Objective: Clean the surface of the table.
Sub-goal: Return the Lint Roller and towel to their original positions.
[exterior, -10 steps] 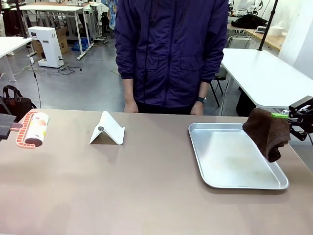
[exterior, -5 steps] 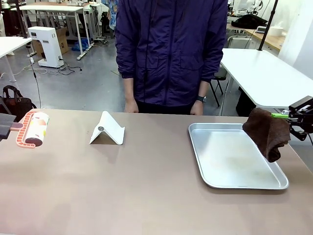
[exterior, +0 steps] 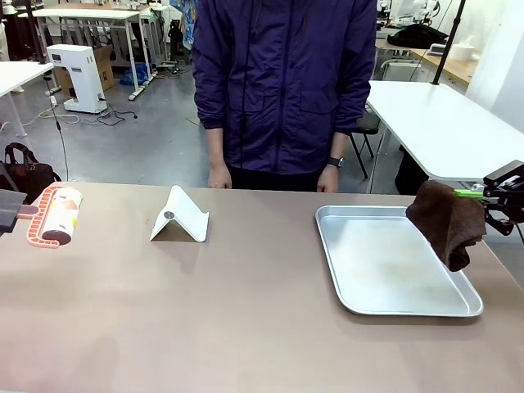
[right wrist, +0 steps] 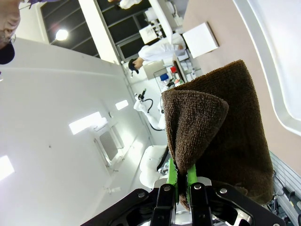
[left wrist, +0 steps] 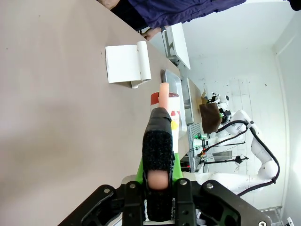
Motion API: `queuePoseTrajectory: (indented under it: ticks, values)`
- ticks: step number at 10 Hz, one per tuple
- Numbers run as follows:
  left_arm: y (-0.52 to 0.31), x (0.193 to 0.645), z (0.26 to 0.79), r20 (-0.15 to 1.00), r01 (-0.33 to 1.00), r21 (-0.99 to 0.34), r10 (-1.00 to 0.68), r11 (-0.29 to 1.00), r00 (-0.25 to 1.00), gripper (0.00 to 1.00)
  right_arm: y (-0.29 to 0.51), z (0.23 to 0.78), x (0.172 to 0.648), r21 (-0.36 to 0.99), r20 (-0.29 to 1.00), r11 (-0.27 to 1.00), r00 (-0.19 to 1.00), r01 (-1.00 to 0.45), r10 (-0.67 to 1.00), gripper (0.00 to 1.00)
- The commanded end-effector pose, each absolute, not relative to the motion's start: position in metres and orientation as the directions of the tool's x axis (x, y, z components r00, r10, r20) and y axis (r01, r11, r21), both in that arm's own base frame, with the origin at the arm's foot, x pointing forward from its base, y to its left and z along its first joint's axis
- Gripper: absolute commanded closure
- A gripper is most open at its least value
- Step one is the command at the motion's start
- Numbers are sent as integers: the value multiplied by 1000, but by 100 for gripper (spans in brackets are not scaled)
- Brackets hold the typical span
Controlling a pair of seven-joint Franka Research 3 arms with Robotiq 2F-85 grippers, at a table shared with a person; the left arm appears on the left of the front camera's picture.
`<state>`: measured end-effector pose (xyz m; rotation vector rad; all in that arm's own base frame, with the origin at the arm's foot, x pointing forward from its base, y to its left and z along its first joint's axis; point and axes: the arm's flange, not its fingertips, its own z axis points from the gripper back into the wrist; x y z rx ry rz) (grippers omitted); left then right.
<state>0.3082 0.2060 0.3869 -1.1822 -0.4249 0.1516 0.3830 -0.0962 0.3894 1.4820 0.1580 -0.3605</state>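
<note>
The tan-brown table spreads across the front view. At its far left edge my left gripper is shut on the black handle of a lint roller, whose white roll rests low over the tabletop. In the left wrist view my left gripper clamps that handle, and the lint roller points ahead along the table. At the right edge my right gripper is shut on a brown cloth that hangs above the tray's right rim. In the right wrist view the brown cloth bunches between the green pads.
A white folded stand sits left of centre. A silver tray lies on the right half. A person in a dark purple jacket stands at the far edge, hands hanging by the table's rim. White-topped tables stand behind.
The person has shifted a little to the left. Both grippers and what they hold stay where they were.
</note>
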Motion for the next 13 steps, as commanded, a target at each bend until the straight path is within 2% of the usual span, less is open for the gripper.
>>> queuePoseTrajectory:
  ticks: [1, 3, 5, 9, 13]
  values:
    - [206, 308, 387, 242, 105, -919, 334, 380, 911, 78, -96, 389, 383, 942, -322, 48, 937, 331, -139, 91]
    - [187, 323, 407, 241, 141, -922, 251, 360, 937, 78, -75, 396, 396, 936, -329, 89, 937, 340, -118, 91]
    - [156, 349, 444, 263, 170, -903, 195, 394, 945, 78, -42, 412, 420, 941, -295, 152, 953, 301, -65, 91]
    - [76, 407, 517, 227, 171, -836, 44, 522, 973, 78, 76, 437, 476, 951, -214, 224, 977, 211, -11, 91]
    - [10, 453, 564, 180, 144, -716, -19, 684, 983, 78, 200, 418, 497, 936, -166, 315, 986, 155, 7, 91]
